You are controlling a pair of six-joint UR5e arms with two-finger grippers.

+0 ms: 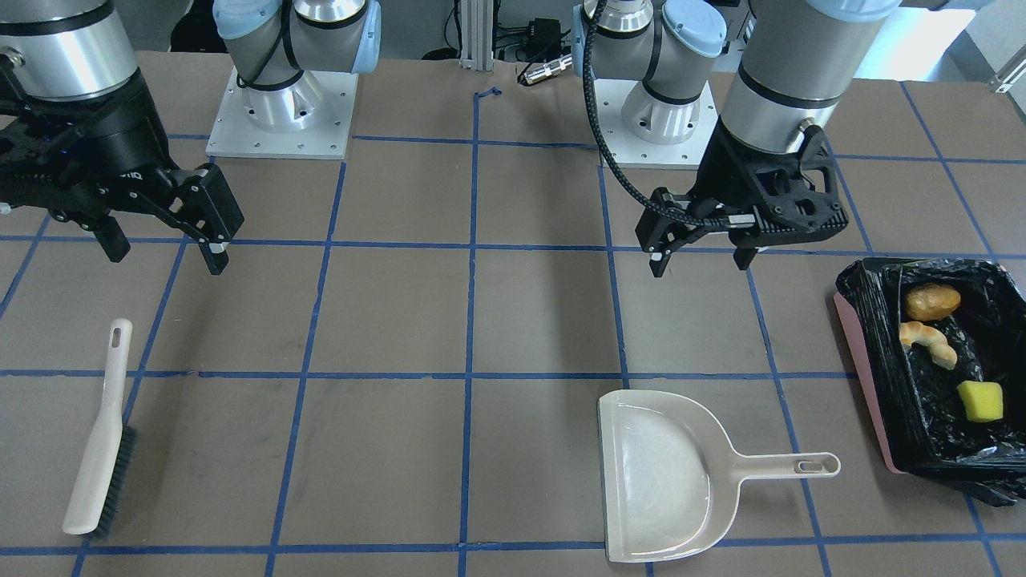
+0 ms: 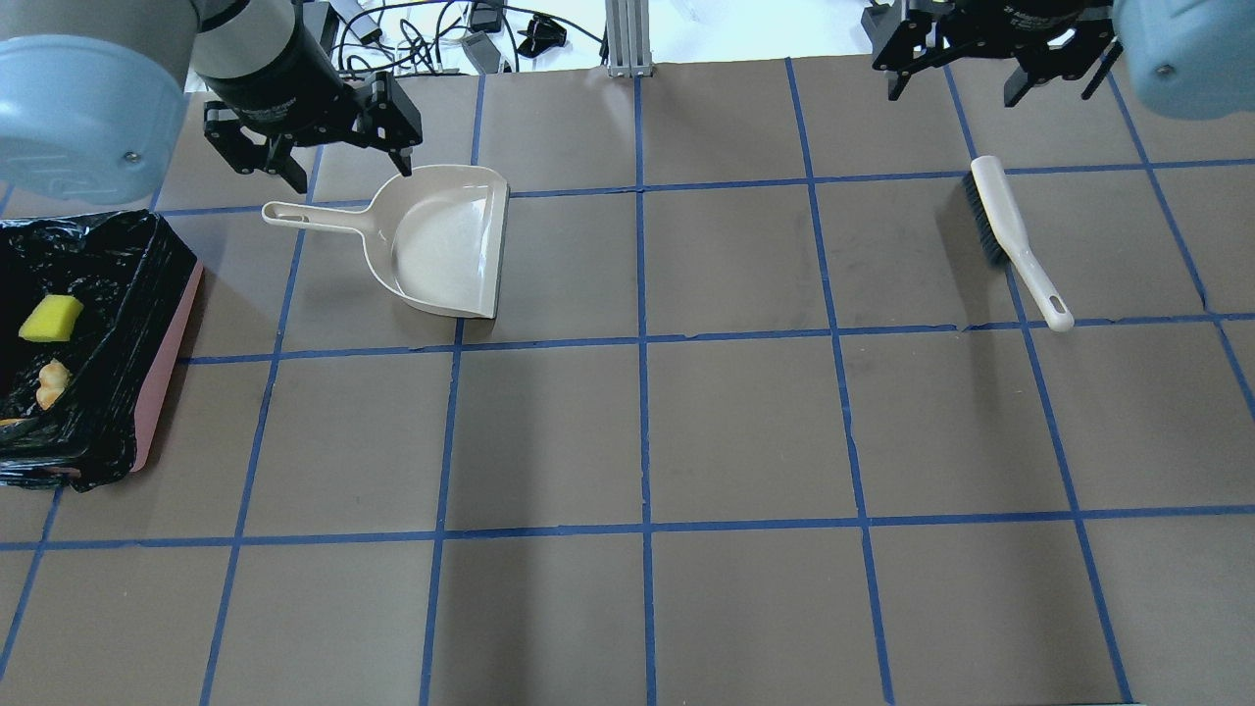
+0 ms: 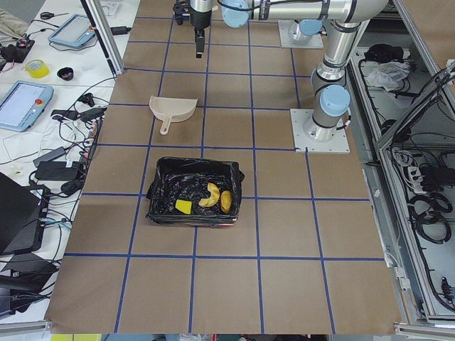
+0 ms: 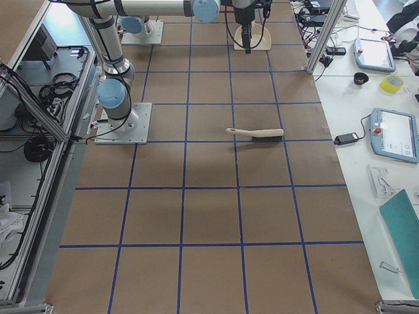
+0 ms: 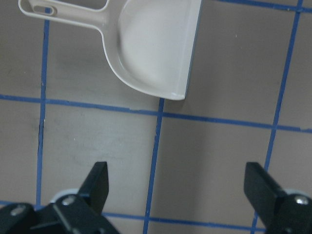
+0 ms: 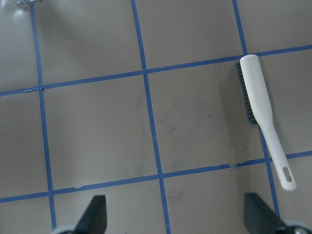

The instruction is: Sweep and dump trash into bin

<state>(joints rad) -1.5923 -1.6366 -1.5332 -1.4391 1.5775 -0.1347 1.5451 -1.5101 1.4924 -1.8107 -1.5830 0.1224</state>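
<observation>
All three pieces of trash, the brown lump (image 1: pixel 933 301), pale crescent (image 1: pixel 928 340) and yellow wedge (image 1: pixel 981 401), lie in the bin (image 1: pixel 878 353) at the left end of the desk (image 1: pixel 401 320). The left hand (image 1: pixel 699 263) and right hand (image 1: pixel 167 258) hang spread and empty. The pieces look light and soft, better scooped than pinched. The stiff dustpan (image 1: pixel 657 473) is best gripped by its handle.
</observation>
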